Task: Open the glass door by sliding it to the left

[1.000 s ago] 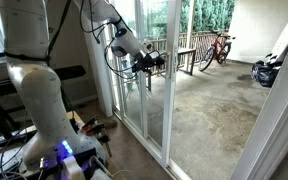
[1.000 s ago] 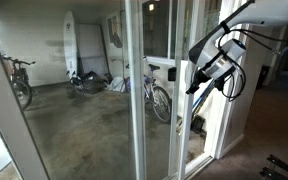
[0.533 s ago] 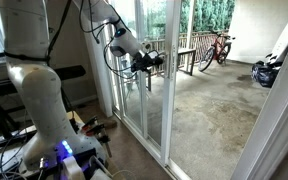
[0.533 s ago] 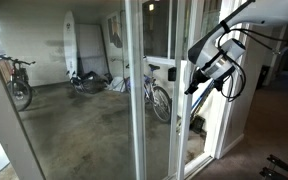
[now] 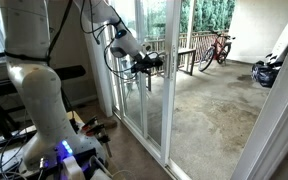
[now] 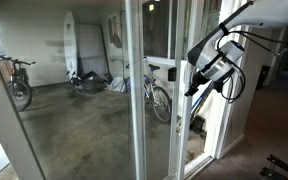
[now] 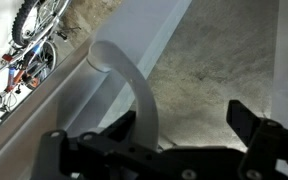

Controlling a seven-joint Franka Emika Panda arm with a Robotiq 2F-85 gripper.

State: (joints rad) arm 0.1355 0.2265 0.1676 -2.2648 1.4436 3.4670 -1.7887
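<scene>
The glass door (image 5: 132, 95) is a tall clear panel in a white frame; it also shows in an exterior view (image 6: 159, 130). Its pale curved handle (image 7: 124, 75) arches off the white upright in the wrist view. My gripper (image 7: 184, 125) is open. The handle passes between the fingers, close to the left finger, with a wide gap to the right finger. In both exterior views the gripper (image 5: 152, 62) (image 6: 191, 86) is at the door's upright edge at handle height.
The robot's white base (image 5: 44, 110) and loose cables (image 5: 89, 128) are on a raised stand inside. Beyond the glass are a concrete patio, a bicycle (image 5: 218, 47), a railing (image 5: 186, 55), another bicycle (image 6: 159, 98) and a surfboard (image 6: 70, 45).
</scene>
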